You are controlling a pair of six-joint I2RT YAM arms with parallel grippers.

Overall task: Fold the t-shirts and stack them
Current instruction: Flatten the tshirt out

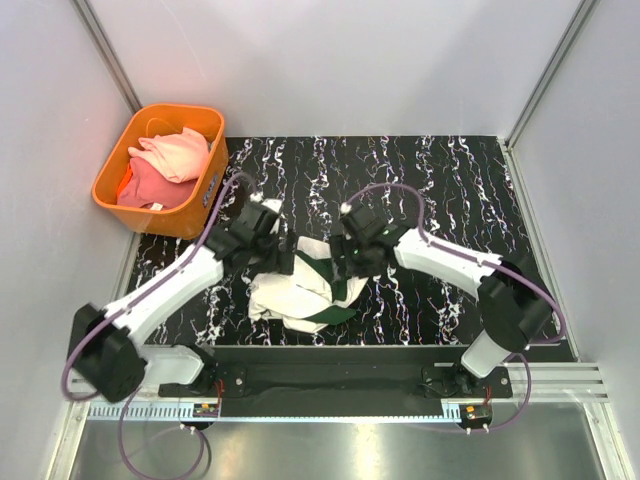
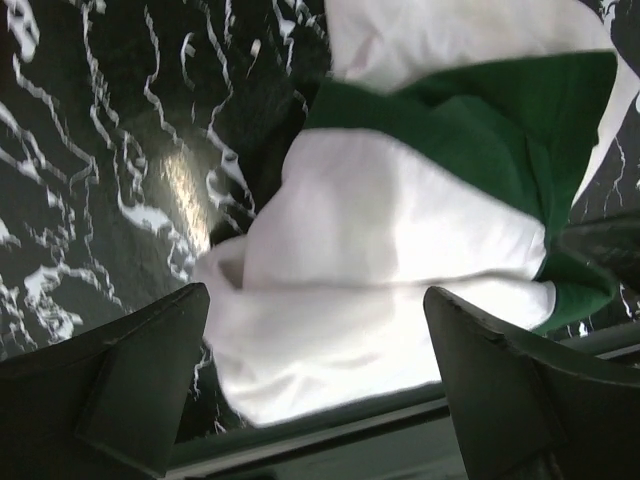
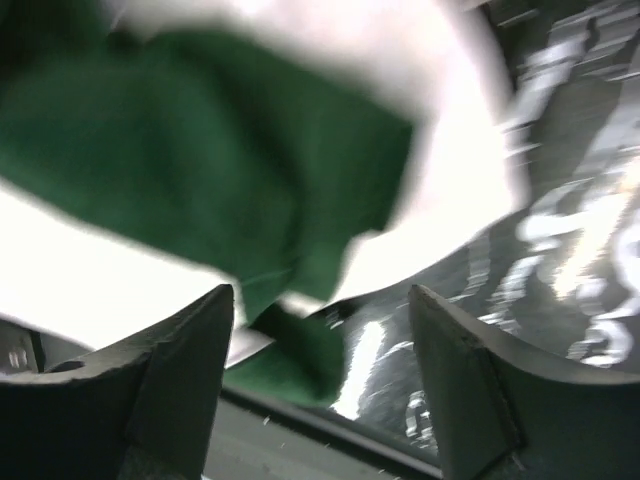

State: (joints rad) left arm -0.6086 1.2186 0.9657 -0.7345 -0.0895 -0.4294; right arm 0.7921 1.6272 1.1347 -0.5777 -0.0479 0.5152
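Observation:
The cream t-shirt with dark green sleeves [image 1: 300, 290] lies crumpled on the black marbled mat [image 1: 420, 190] near its front edge, between the two arms. My left gripper [image 1: 272, 252] hangs over the shirt's left part, open, with cream cloth below its fingers [image 2: 330, 330]. My right gripper [image 1: 345, 262] hangs over the shirt's right part, open, above a green sleeve [image 3: 200, 160] and the cream hem. Neither gripper holds cloth. The pink and coral t-shirts [image 1: 165, 165] lie bunched in the orange basket.
The orange basket [image 1: 205, 195] stands at the mat's back left corner. Grey walls close in the back and sides. A black and metal rail [image 1: 330, 375] with the arm bases runs along the near edge.

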